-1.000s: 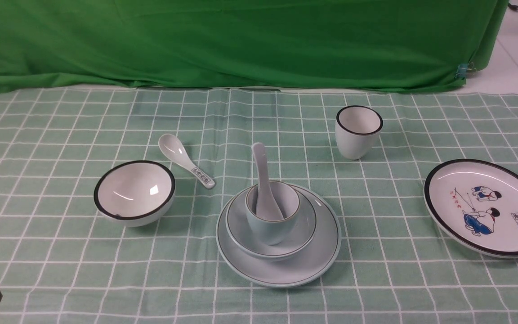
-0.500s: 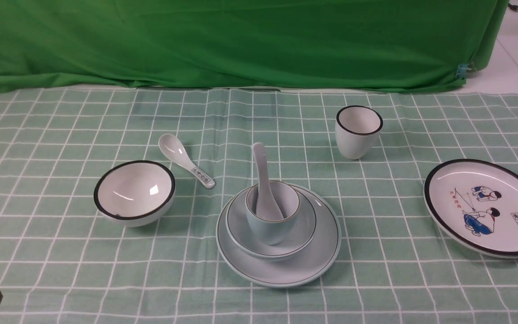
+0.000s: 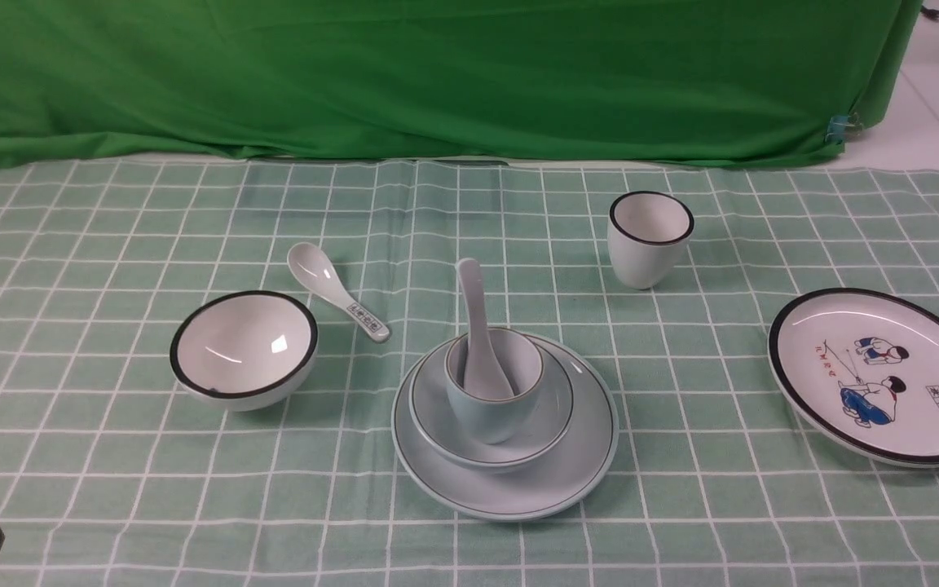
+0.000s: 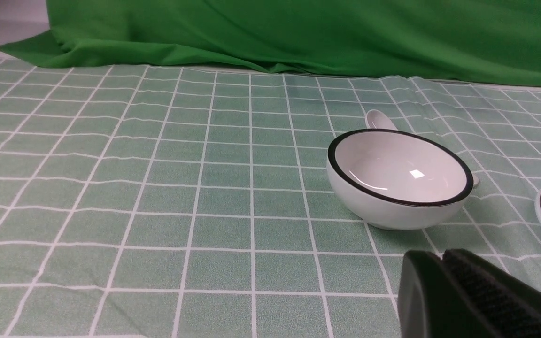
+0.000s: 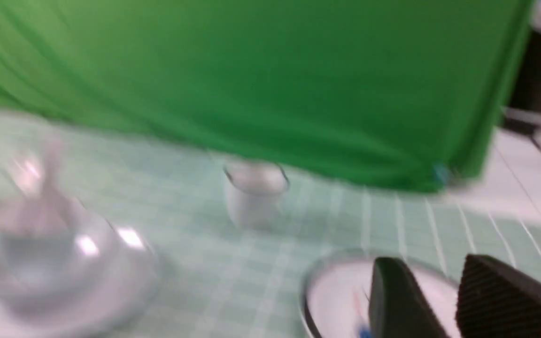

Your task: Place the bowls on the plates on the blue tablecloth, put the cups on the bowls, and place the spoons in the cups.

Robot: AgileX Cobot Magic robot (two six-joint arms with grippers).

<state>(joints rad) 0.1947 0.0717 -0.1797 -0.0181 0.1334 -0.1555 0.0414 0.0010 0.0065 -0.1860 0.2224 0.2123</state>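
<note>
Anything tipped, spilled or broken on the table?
Nothing damaged or spilled. The blue plate, bowl, cup and spoon are neatly stacked. The white bowl, patterned spoon, white cup and cartoon plate sit apart, just not stacked.

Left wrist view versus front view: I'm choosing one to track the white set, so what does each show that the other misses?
Only the left wrist view shows the left gripper's shut tips up close, near the white bowl.

Only the front view shows the white cup, the cartoon plate, and the blue cup holding its spoon.

Both show the white bowl, the patterned spoon, the blue plate's rim and the checked tablecloth.
</note>
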